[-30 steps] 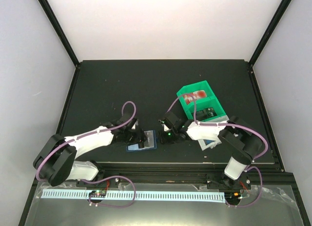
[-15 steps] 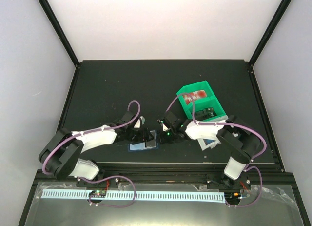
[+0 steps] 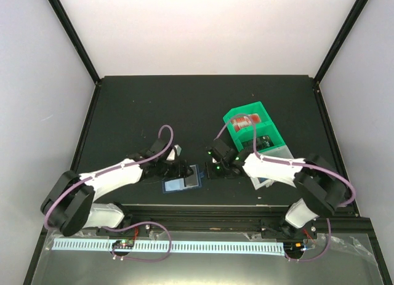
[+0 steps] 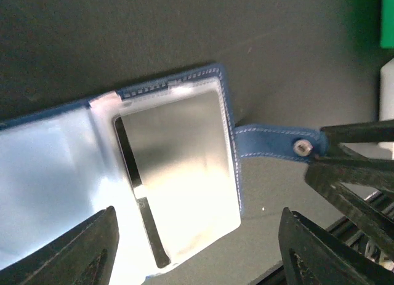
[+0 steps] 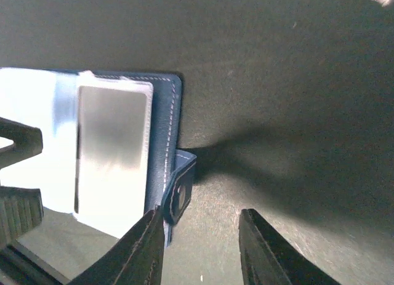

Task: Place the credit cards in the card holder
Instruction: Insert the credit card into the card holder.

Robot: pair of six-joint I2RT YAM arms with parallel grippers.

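Observation:
The card holder point(image 3: 183, 181) lies open on the black mat between the two arms, its lighter blue inside up. A glossy credit card point(image 4: 178, 168) rests on its right half, also visible in the right wrist view point(image 5: 111, 149). The snap tab point(image 4: 274, 140) sticks out to the right. My left gripper point(image 4: 197, 248) stands open astride the holder's near edge, gripping nothing. My right gripper point(image 5: 200, 248) is open at the tab point(image 5: 178, 192), which curls up just inside the left finger point(image 5: 144, 248), with a wide gap to the other. A red-and-white card point(image 3: 249, 120) lies in the green bin.
The green bin point(image 3: 268, 130) stands at the right rear of the mat. A white bin point(image 3: 278, 151) sits in front of it, partly under the right arm. The mat's front edge and a metal rail run just below the holder.
Both grippers have opened wider. The left gripper has drawn back from over the holder to its edge. The right arm has shifted slightly right, and the holder has turned a little.

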